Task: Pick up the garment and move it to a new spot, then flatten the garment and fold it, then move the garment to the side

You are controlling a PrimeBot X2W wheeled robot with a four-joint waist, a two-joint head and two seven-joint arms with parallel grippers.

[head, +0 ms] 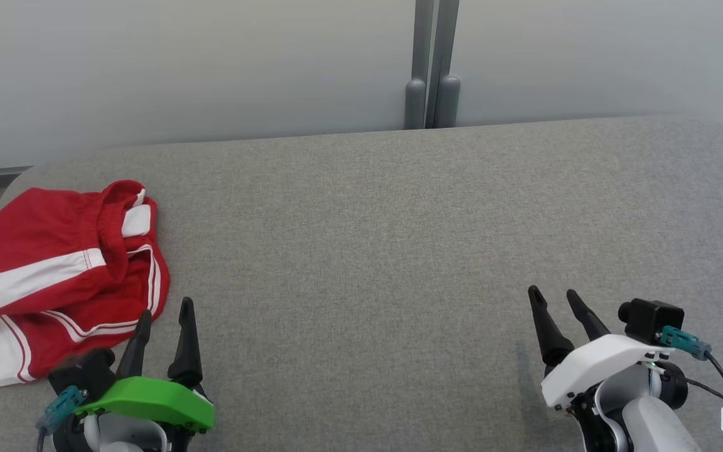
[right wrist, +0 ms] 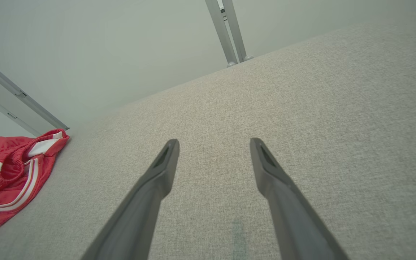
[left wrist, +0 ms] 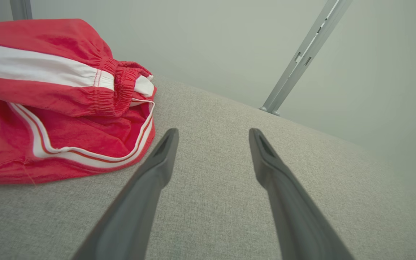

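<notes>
Closest to the camera: the left gripper sits low at the near edge, fingers spread with nothing between them. Its left fingertip is just beside the garment's near hem, maybe overlapping it from the head view, but in the left wrist view both fingers are over bare table with the cloth off to the left. The right gripper is well apart on the other side, also parted and empty, above plain grey fabric.

So I'd say this is the very first step: pickup not begun. The garment is a red and white bunch at the table's left end, not flat at all. The next move probably calls for the left gripper to swing left, drop onto a raised fold like the gathered waistband or the striped hem, and pinch there.

Hard to read: the garment's left side runs off the head view, so its full shape is anyone's guess. Looks like shorts, not sure. The lower layers are hidden. Behind the table there's a pale wall and a grey post.
</notes>
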